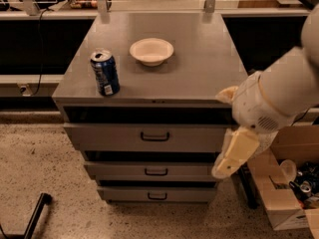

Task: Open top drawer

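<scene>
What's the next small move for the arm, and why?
Probably shift the tool left, toward the black handle of the top drawer. The tool hangs at the right front corner of the cabinet, well to the side of the handle, which nothing touches yet.
</scene>
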Action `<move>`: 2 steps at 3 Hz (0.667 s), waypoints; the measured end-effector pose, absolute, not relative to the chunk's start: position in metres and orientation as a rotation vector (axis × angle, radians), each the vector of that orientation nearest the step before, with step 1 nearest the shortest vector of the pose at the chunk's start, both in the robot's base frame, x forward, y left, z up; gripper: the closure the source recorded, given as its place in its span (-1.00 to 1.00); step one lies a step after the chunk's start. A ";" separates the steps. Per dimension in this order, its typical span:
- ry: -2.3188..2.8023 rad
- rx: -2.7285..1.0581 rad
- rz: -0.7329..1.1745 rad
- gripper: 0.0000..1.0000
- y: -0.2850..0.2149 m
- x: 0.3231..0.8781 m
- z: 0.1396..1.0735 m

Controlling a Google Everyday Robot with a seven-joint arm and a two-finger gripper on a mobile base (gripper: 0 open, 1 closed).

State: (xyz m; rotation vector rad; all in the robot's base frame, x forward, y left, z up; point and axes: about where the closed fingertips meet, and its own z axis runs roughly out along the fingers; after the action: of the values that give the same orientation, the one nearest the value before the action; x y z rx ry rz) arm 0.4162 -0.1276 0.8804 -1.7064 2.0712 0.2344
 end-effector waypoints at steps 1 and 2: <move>2.054 -1.716 0.254 -1.00 -0.106 0.412 0.842; 2.083 -1.744 0.283 -1.00 -0.104 0.418 0.831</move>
State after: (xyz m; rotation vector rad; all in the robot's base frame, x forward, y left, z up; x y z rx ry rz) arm 0.4176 -0.1043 0.8311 -1.7445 2.0826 0.2835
